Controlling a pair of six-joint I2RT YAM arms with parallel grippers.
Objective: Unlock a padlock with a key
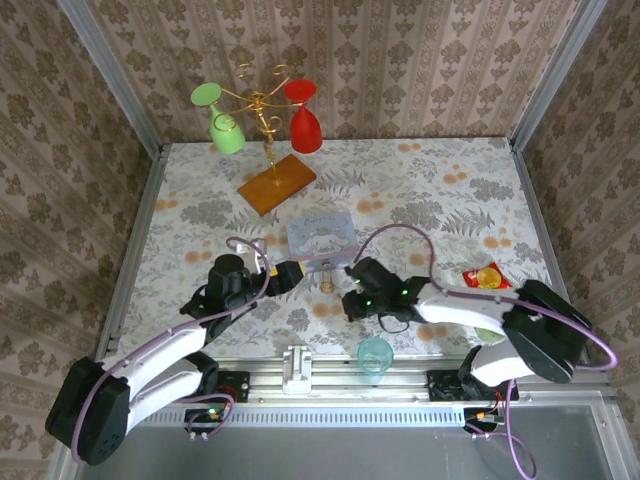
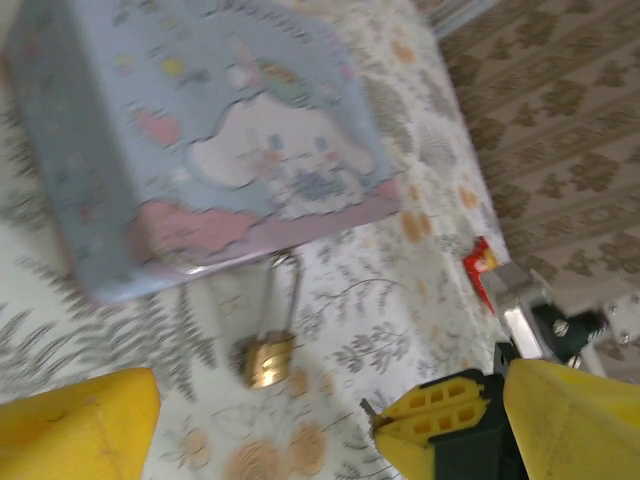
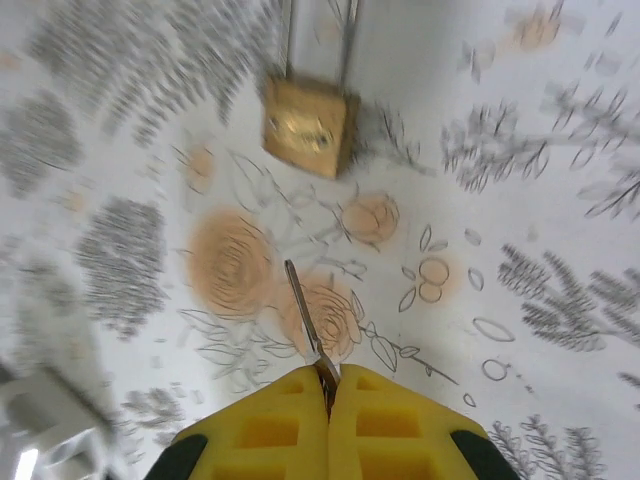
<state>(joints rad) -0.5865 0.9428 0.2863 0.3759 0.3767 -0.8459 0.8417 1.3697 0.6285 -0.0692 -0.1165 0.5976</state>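
The padlock (image 1: 327, 284) lies flat on the floral table cloth, a small brass block (image 2: 268, 360) with a long thin shackle (image 2: 284, 292) that reaches the near edge of the pastel tin box (image 2: 200, 140). In the right wrist view its brass body (image 3: 308, 125) is just ahead of the key (image 3: 305, 318). My right gripper (image 3: 328, 385) is shut on the key, whose thin blade sticks out toward the padlock with a gap between them. My left gripper (image 2: 330, 405) stands wide open short of the padlock without touching it. The right gripper's yellow pads (image 2: 440, 415) show to the padlock's right.
A gold wire stand on a wooden base (image 1: 276, 181) holds a green glass (image 1: 226, 128) and a red glass (image 1: 304, 122) at the back. A teal cup (image 1: 376, 355) stands near the front rail. A red snack packet (image 1: 486, 277) lies to the right.
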